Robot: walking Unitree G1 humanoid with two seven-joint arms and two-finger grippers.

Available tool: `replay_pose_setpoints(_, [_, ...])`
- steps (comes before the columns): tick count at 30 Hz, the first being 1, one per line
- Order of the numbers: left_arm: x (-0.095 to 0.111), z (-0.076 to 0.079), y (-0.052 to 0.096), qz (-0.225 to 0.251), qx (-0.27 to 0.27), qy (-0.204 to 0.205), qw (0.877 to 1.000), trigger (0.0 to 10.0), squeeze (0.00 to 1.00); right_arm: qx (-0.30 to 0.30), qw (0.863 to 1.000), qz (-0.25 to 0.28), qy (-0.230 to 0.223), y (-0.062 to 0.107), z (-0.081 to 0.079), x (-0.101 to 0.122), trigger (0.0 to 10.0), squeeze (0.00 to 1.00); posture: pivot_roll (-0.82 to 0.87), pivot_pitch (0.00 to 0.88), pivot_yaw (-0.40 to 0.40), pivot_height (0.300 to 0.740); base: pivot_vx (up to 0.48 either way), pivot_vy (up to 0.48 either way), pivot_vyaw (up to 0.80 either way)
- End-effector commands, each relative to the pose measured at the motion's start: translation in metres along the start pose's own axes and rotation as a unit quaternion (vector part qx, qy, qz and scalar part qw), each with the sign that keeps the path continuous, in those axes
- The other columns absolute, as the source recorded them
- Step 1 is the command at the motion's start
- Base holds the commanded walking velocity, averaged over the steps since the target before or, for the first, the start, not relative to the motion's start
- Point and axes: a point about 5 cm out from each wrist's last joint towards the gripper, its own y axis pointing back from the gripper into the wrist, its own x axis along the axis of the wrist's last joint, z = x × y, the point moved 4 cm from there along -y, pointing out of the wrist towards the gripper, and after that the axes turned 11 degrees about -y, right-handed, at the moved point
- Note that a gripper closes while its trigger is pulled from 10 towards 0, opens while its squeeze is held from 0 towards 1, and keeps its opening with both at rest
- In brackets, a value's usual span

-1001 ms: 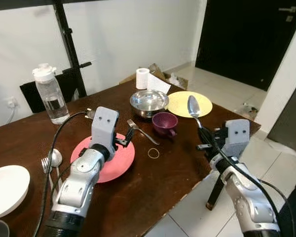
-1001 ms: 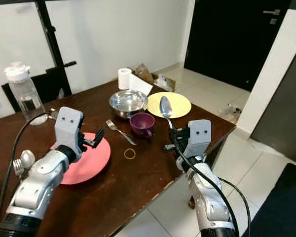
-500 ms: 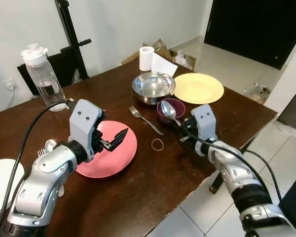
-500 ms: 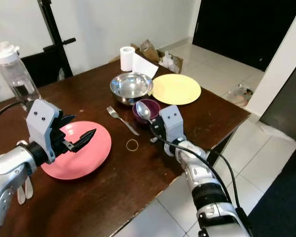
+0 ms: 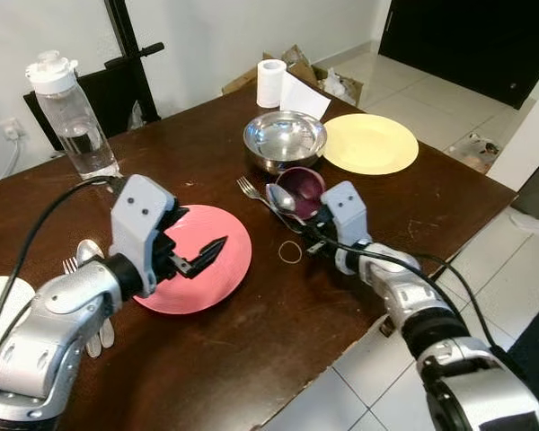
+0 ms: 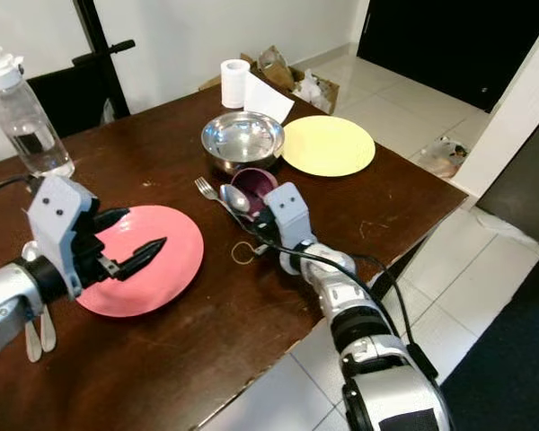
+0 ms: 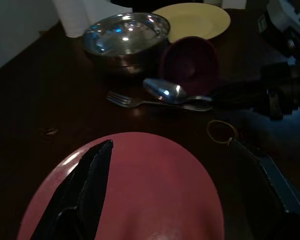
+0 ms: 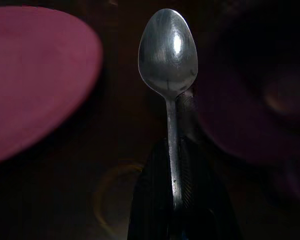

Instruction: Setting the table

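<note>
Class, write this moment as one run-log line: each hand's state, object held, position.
right hand: shut on spoon, low beside fork | left hand: open, over pink plate

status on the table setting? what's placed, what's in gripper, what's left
Placed: pink plate lies flat on the table, with a fork on the wood beside it. In hand: right gripper is shut on a spoon, held low over the fork next to the purple cup. Left gripper hovers open over the pink plate. Left: set the spoon down; yellow plate has no cutlery beside it.
</note>
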Motion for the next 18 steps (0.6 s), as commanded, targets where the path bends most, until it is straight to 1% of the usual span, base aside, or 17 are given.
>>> replay_pose_setpoints(1, [-0.003,0.002,0.006,-0.01,-0.001,0.001,1.0,10.0,0.0,0.014,1.0,0.01,0.011,-0.004,-0.005,0.006,10.0,0.0,0.09,0.215,0.09,0.74,0.0,0.0,0.0])
replay_pose_setpoints(3, [-0.003,0.002,0.006,-0.011,-0.001,0.002,1.0,10.0,0.0,0.014,1.0,0.013,0.012,-0.005,-0.005,0.008,10.0,0.0,0.09,0.213,0.086,0.74,0.0,0.0,0.0])
replay_pose_setpoints(4, [-0.004,0.003,0.007,-0.013,-0.001,0.003,1.0,10.0,0.0,0.018,0.999,0.033,0.014,-0.007,-0.008,0.018,10.0,0.0,0.09,0.212,0.085,0.74,0.0,0.0,0.0])
replay_pose_setpoints(5, [-0.004,0.003,0.007,-0.013,-0.001,0.003,1.0,10.0,0.0,0.018,0.999,0.033,0.014,-0.007,-0.008,0.018,10.0,0.0,0.09,0.212,0.085,0.74,0.0,0.0,0.0])
replay_pose_setpoints(6, [-0.004,0.004,0.007,-0.014,-0.001,0.004,1.0,10.0,0.0,0.03,0.999,0.043,0.016,-0.009,-0.013,0.023,10.0,0.0,0.09,0.21,0.085,0.74,0.0,0.0,0.0])
replay_pose_setpoints(8, [-0.004,0.005,0.007,-0.014,-0.001,0.005,1.0,10.0,0.0,0.035,0.999,0.034,0.023,-0.011,-0.016,0.022,10.0,0.0,0.09,0.208,0.084,0.74,0.0,0.0,0.0])
replay_pose_setpoints(10, [-0.004,0.005,0.006,-0.015,-0.002,0.006,1.0,10.0,0.0,0.019,0.999,0.018,0.031,-0.013,-0.014,0.017,10.0,0.0,0.09,0.208,0.084,0.74,0.0,0.0,0.0])
replay_pose_setpoints(12, [-0.004,0.005,0.006,-0.015,-0.002,0.006,1.0,10.0,0.0,0.012,0.999,0.013,0.028,-0.013,-0.012,0.015,10.0,0.0,0.09,0.208,0.084,0.74,0.0,0.0,0.0])
replay_pose_setpoints(13, [-0.004,0.005,0.006,-0.016,-0.001,0.006,1.0,10.0,0.0,-0.001,1.0,0.009,0.027,-0.013,-0.008,0.013,10.0,0.0,0.09,0.208,0.084,0.74,0.0,0.0,0.0])
replay_pose_setpoints(14, [-0.004,0.004,0.007,-0.017,0.0,0.007,1.0,10.0,0.0,-0.016,1.0,0.008,0.02,-0.013,-0.005,0.012,10.0,0.0,0.11,0.216,0.084,0.74,0.0,0.0,0.0])
replay_pose_setpoints(16, [-0.004,0.004,0.008,-0.017,0.001,0.007,1.0,10.0,0.0,-0.02,1.0,0.01,0.016,-0.014,-0.005,0.013,10.0,0.0,0.11,0.217,0.085,0.74,0.0,0.0,0.0])
replay_pose_setpoints(18, [-0.004,0.004,0.009,-0.021,0.003,0.007,1.0,10.0,0.0,-0.034,0.999,0.024,-0.002,-0.016,-0.004,0.018,10.0,0.0,0.11,0.219,0.085,0.74,0.0,0.0,0.0])
